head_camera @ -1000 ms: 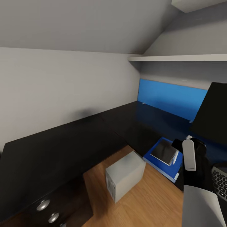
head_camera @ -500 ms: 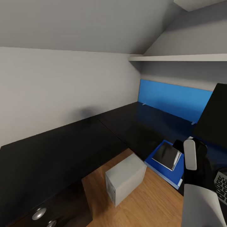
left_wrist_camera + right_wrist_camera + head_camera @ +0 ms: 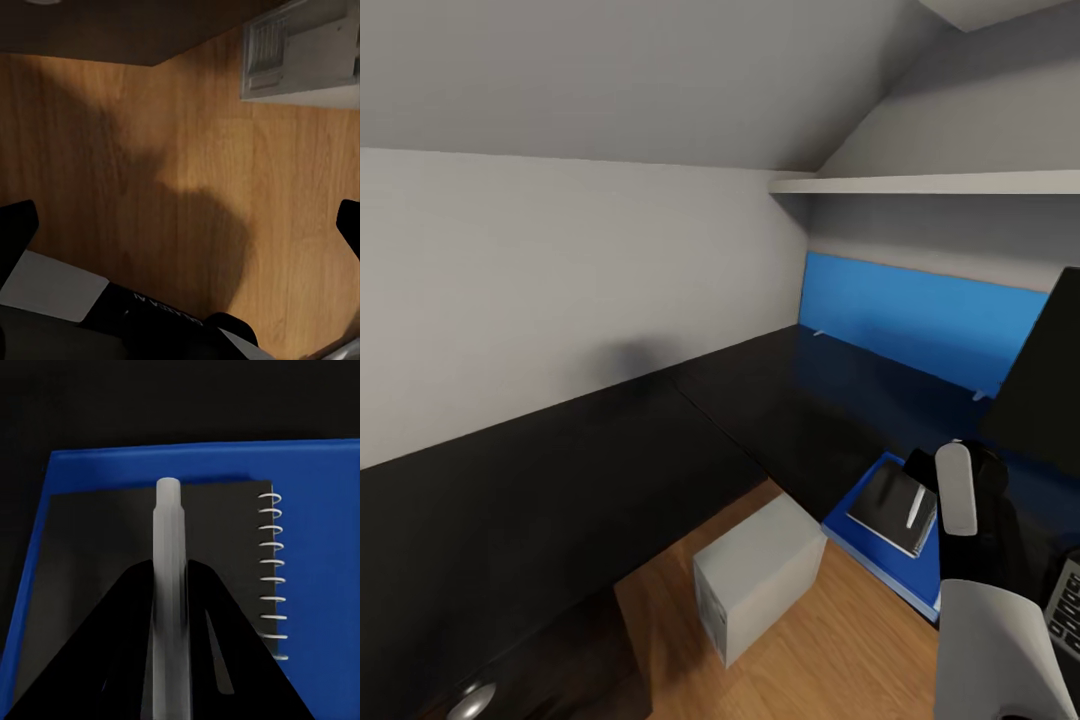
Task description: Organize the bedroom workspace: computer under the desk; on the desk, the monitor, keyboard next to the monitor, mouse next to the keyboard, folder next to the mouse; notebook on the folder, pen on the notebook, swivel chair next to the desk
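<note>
Right gripper (image 3: 171,607): black fingers closed on the pen (image 3: 168,585); the white pen runs up between them and its tip hangs over the notebook; whether the tip touches the cover cannot be told
Pen in head view (image 3: 913,509): a thin white stick lying over the dark cover, beside the right arm (image 3: 960,520)
Notebook (image 3: 150,521): black, spiral-bound along one edge; lies flat on the folder (image 3: 315,510)
Folder: bright blue; rests on the desk (image 3: 560,470) near its front edge, beside the monitor (image 3: 1050,390)
Keyboard (image 3: 1068,600): a corner shows on the desk past the right arm
Computer (image 3: 758,575): light grey tower on the wooden floor (image 3: 840,640), in the desk's inner corner
Left gripper (image 3: 180,225): fingers spread wide apart, nothing between them; hangs above the floor near the computer's vented end (image 3: 266,41)
</note>
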{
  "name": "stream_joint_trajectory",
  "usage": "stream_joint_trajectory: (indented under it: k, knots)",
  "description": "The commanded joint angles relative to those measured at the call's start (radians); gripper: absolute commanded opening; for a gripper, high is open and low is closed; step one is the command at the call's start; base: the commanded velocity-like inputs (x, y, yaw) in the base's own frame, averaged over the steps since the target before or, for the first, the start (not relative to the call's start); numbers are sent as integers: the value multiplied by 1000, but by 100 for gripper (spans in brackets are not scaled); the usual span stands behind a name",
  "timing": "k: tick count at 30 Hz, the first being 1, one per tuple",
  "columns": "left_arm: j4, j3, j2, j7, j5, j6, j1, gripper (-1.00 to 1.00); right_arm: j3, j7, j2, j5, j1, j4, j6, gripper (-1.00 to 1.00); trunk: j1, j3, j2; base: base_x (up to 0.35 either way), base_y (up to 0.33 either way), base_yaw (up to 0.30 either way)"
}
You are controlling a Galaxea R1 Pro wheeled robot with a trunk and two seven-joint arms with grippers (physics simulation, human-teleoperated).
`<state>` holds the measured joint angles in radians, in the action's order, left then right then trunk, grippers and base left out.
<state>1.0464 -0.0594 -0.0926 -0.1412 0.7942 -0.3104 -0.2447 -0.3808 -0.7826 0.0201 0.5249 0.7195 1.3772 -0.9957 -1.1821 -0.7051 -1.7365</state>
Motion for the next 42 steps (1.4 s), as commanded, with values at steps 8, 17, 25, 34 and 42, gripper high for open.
stream_joint_trajectory:
  k: [8, 17, 25, 34, 42]
  knots:
    - [1, -3, 8, -1, 8, -11, 1, 100, -25, -10, 2, 12, 6, -12, -1, -100, 0, -1, 0, 15, 0, 0]
    - [1, -4, 10, 3, 7, -13, 7, 100, -32, -11, 4, 11, 7, -15, 0, -100, -19, -16, -35, 2, 0, 0]
    - [1, -4, 10, 4, 7, -13, 8, 100, -34, -11, 3, 11, 7, -16, 0, -100, -35, -29, -63, 0, 0, 0]
    - [1, -4, 10, 4, 8, -13, 8, 100, -33, -11, 2, 10, 8, -16, 0, -100, -35, -29, -63, 0, 0, 0]
    - [1, -4, 10, 3, 8, -13, 8, 100, -31, -12, 0, 6, 8, -16, 0, -100, -35, -29, -63, 0, 0, 0]
